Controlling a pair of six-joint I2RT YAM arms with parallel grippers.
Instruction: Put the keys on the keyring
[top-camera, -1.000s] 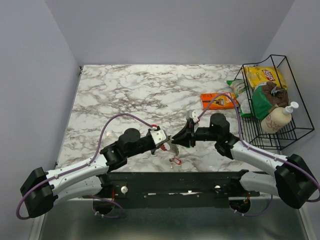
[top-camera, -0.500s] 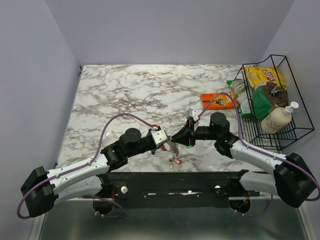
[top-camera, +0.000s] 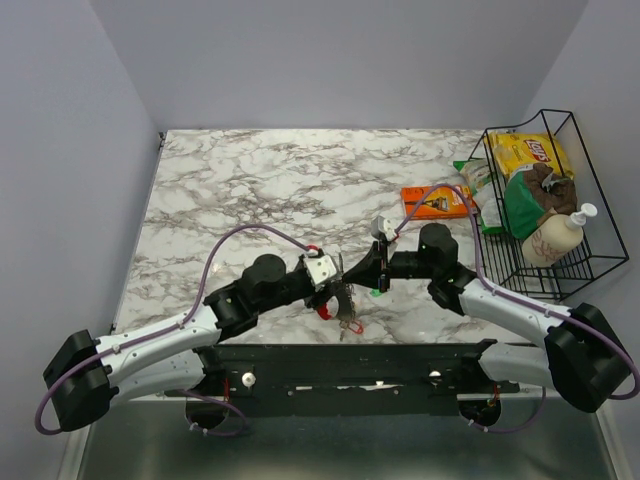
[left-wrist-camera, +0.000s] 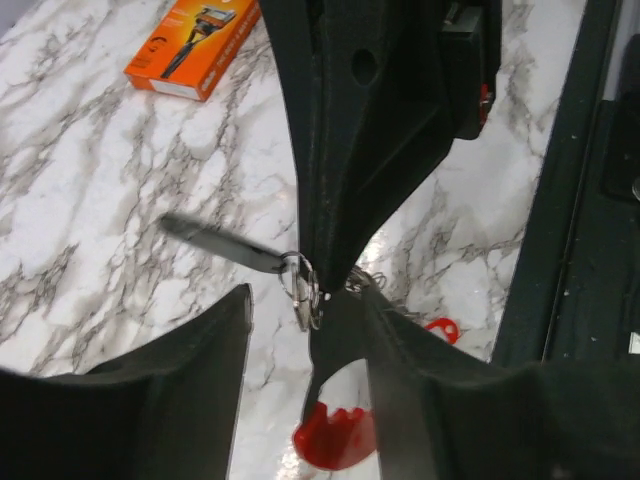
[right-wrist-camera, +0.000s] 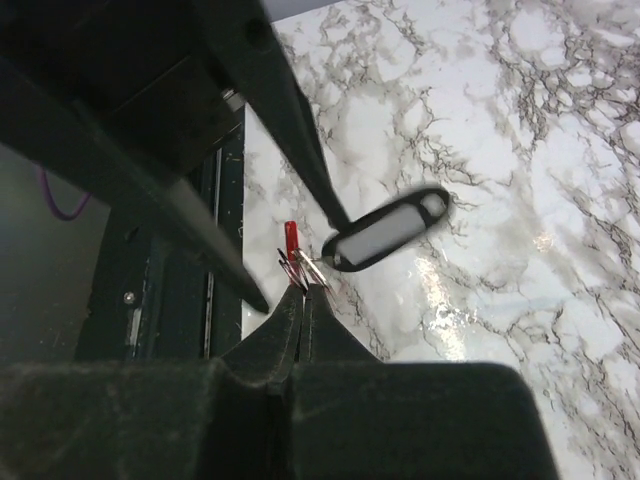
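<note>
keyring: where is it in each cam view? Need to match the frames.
Left wrist: keyring sits mid-frame, pinched at the tip of the dark right hand, which reaches down from the top.
Right wrist: left of centre, just above that hand's own shut fingertips.
Top external: too small to make out; look at the right hand's tip, low centre.
Shared landmark: the right hand's tip, visible in all three views.

Overhead; wrist close-ups sharing keyring (left-wrist-camera: 303, 288)
</note>
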